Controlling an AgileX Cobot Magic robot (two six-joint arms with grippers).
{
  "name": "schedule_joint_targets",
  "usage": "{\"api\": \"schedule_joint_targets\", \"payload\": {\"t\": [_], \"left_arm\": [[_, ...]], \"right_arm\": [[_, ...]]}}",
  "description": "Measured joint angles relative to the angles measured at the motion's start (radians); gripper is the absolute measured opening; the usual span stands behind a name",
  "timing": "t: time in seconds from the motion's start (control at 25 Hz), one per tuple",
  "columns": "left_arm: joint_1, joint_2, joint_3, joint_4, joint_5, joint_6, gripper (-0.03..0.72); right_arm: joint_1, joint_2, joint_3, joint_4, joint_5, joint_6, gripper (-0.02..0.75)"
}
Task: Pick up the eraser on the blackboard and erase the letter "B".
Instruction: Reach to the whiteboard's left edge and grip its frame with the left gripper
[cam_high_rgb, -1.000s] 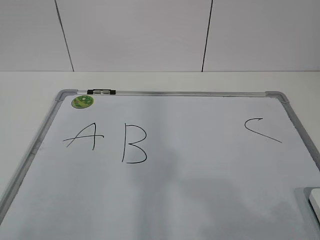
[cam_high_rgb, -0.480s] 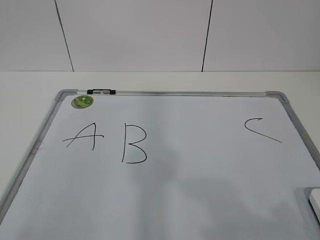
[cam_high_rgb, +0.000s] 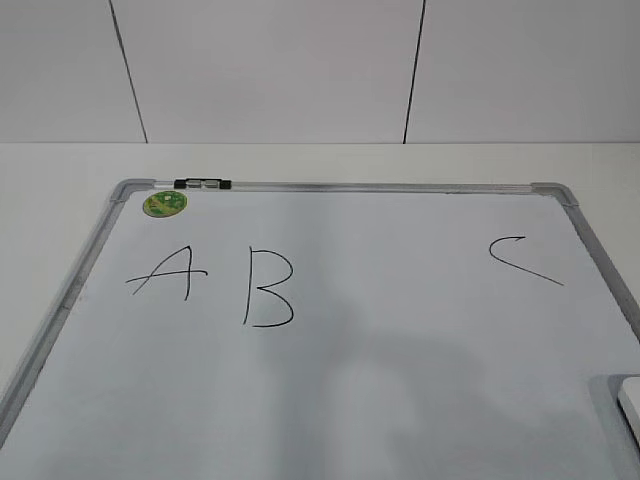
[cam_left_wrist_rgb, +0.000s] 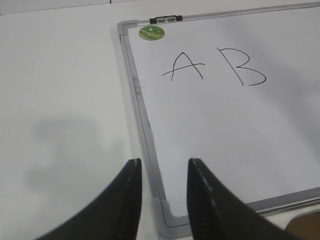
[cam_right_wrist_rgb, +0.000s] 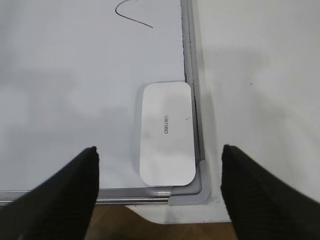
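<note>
The blackboard (cam_high_rgb: 400, 330) is a white dry-erase board with a silver frame, lying flat on the table. The letter "B" (cam_high_rgb: 269, 290) is drawn in black right of the "A" (cam_high_rgb: 165, 272); a "C" (cam_high_rgb: 522, 258) is at the far right. The eraser (cam_right_wrist_rgb: 166, 132) is a flat white block in the board's near right corner; only its edge (cam_high_rgb: 631, 402) shows in the exterior view. My right gripper (cam_right_wrist_rgb: 159, 155) is open, hovering above and astride the eraser. My left gripper (cam_left_wrist_rgb: 164, 167) is open and empty over the board's near left corner. "B" (cam_left_wrist_rgb: 243, 66) also shows in the left wrist view.
A round green sticker (cam_high_rgb: 165, 204) and a black clip (cam_high_rgb: 203, 183) sit at the board's far left corner. The white table (cam_left_wrist_rgb: 65, 100) extends left of the board and right of it (cam_right_wrist_rgb: 255, 90). A wall stands behind the table.
</note>
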Motion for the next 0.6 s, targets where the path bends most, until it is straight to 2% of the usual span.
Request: {"api": "schedule_joint_targets", "payload": {"t": [0.16,0.4,0.6], "left_arm": [[0.0,0.037,0.0,-0.002,0.0,0.0,0.237],[0.0,0.24,-0.01,-0.03,0.0,0.0,0.238],[0.0,0.424,-0.092,-0.063,0.002,0.0,0.238]], "right_arm": [[0.0,0.1,-0.051,0.0,0.038,0.05,0.584],[0.0,0.289,-0.13,0.032,0.043,0.087,0.584],[0.0,0.428,-0.157,0.095,0.043,0.107,0.584]]}}
